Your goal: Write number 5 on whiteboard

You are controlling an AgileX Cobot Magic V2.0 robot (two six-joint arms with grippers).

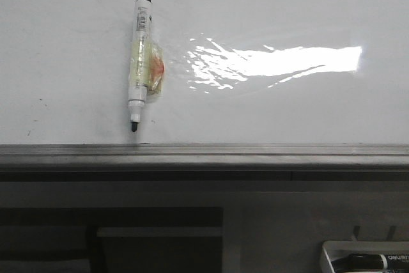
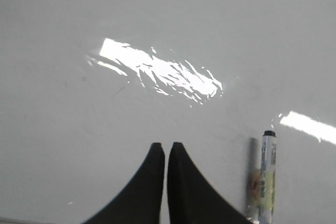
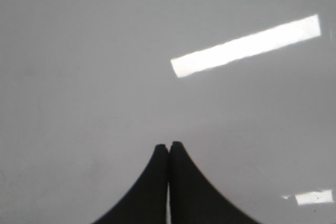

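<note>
The whiteboard (image 1: 287, 4) fills the front view, glossy white with a bright glare patch. No number 5 shows on it. An uncapped marker (image 1: 140, 62) with a white barrel wrapped in yellowish tape lies on the board, black tip toward the ledge. Neither gripper appears in the front view. In the left wrist view my left gripper (image 2: 166, 146) hangs over bare board, its black fingers nearly touching and holding nothing; the marker (image 2: 266, 179) lies off to one side of it. Over plain board with nothing held, my right gripper (image 3: 169, 145) is shut.
A grey metal ledge (image 1: 204, 156) runs along the board's near edge. Below it, at the lower right, a small white tray (image 1: 332, 254) holds a black marker (image 1: 374, 261). Tiny dark specks mark the board at the left.
</note>
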